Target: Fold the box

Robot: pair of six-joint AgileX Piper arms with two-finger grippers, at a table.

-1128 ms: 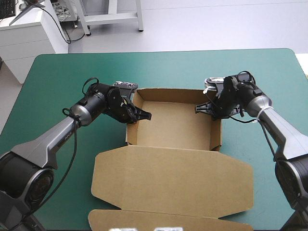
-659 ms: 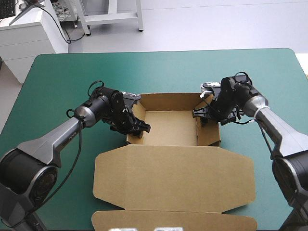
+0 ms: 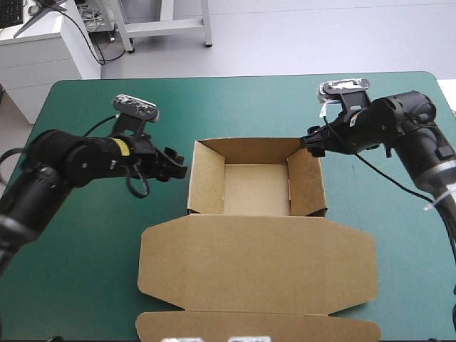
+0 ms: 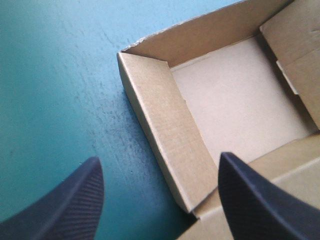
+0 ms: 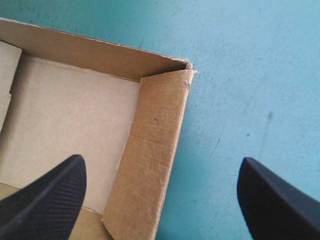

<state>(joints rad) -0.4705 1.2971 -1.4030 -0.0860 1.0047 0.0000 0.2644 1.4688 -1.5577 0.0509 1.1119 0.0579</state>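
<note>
Two hands flank a partly formed brown box (image 3: 256, 242) on the bench (image 3: 85, 271), which has a teal-green cover. Left hand (image 3: 174, 162): held over bare cover just outside the box, its black fingers (image 4: 65, 205) spread wide apart and gripping nothing. The box lies ahead of this hand. Its nearest part is the left wall (image 4: 170, 130), which runs forward from between the fingertips in the wrist view and meets neither of them. Centre: the tray (image 3: 256, 189) stands open, with its left wall, far wall (image 3: 246, 148) and right wall (image 3: 308, 182) all upright around a bare floor. The lid (image 3: 256, 267) lies flat on the cover at the tray's near side, joined to it along a crease. A narrow flap (image 3: 256, 328) lies flat beyond the lid, at the bench's near edge. Right hand (image 3: 311, 142): held well above the tray's right wall. It does not touch the board there. Its fingers (image 5: 45, 200) are likewise wide apart and empty. In the wrist view the right wall runs forward from between them to the far right corner, with the tray floor ahead of one finger and bare cover ahead of the other.
</note>
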